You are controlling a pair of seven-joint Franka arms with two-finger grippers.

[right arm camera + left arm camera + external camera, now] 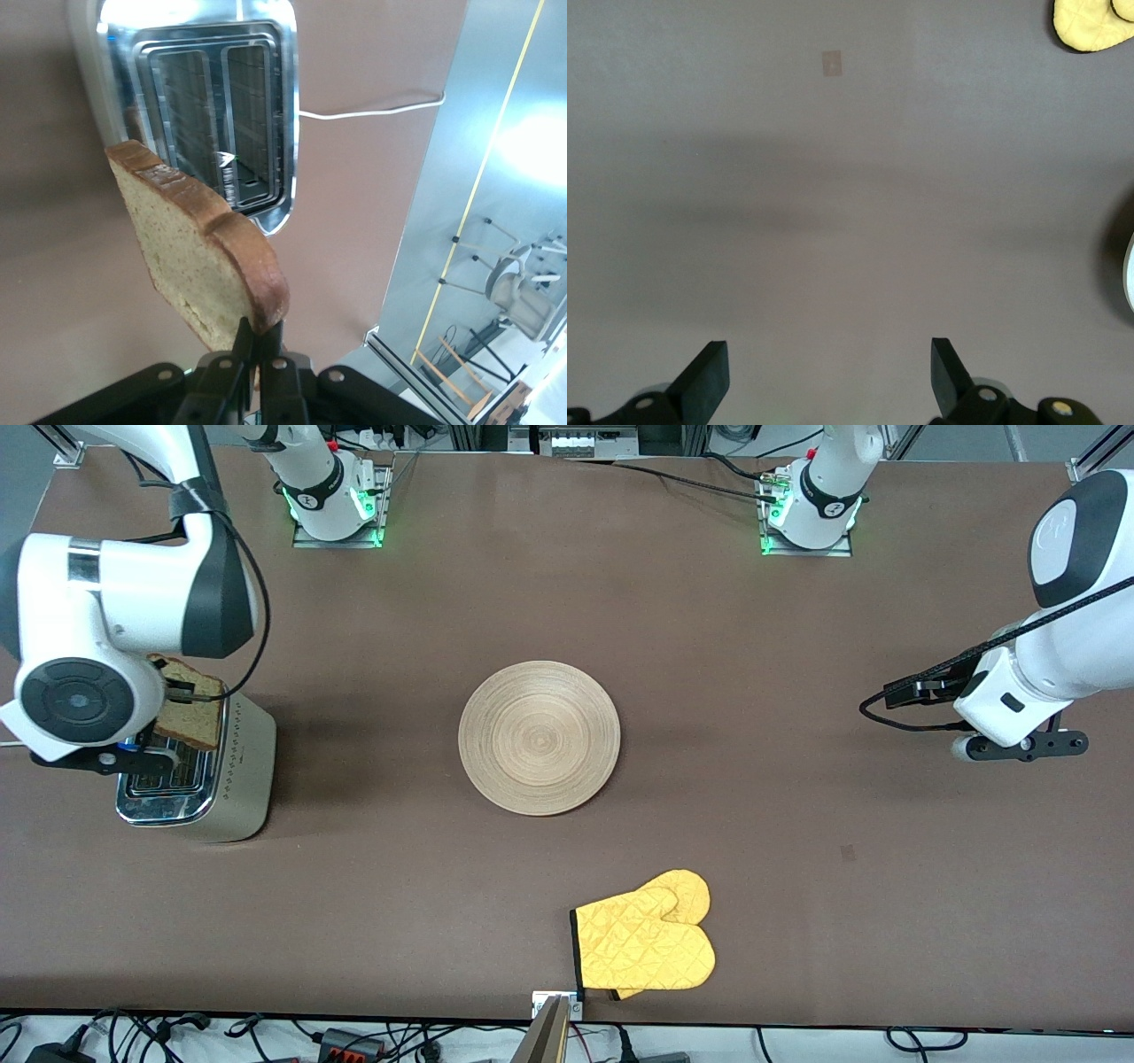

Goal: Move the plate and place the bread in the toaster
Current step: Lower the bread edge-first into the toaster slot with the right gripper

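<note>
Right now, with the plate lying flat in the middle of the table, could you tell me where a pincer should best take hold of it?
Probably at the rim. The plate is wide, shallow and flat on the table, so only its edge fits between fingers. The open left pincer, over bare table, could come in low at the edge toward the left arm's end. The right pincer holds the bread over the toaster.

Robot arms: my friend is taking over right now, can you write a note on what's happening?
Right gripper: shut on the bread, held in the air over the toaster at the right arm's end of the table; both slots look empty.
Left gripper: open, waiting over bare table at the left arm's end.
Plate: mid-table, nothing on it. A yellow oven mitt lies nearer the front camera.
Done: bread picked up.
Left: lower it into a slot.
</note>
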